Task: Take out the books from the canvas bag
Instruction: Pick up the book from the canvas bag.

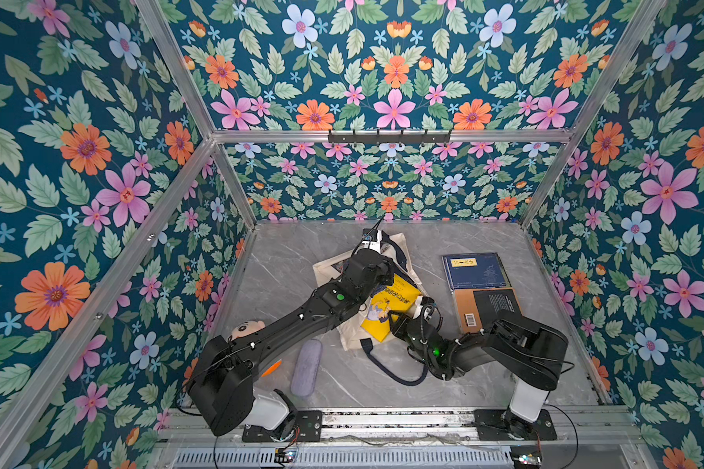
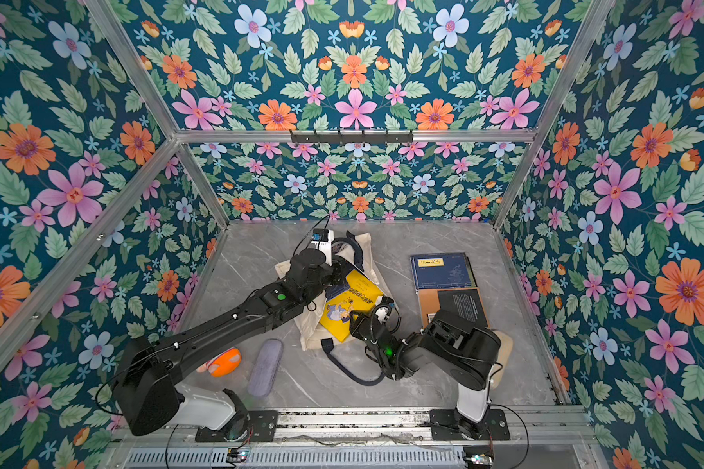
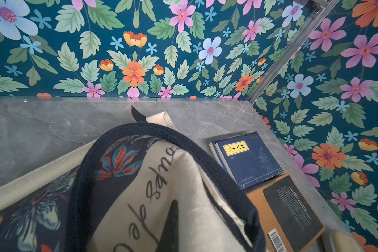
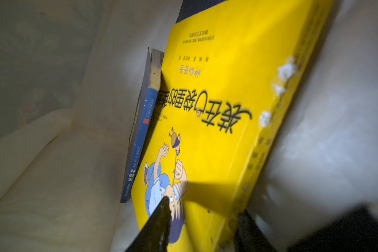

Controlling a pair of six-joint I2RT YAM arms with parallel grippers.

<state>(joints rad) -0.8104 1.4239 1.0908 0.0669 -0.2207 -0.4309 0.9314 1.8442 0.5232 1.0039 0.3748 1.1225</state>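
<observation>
Grey marble tabletop (image 1: pixel 281 264): yellow book (image 1: pixel 387 312) half inside canvas bag (image 1: pixel 352 337).

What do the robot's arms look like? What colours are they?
The left arm and right arm are chunky and mostly black, with rounded joints and a white base each, bolted on black plates. Each has a small green light glowing on it, and thin black cables tied on with little white clips. The fingers are dark and pointed.
</observation>
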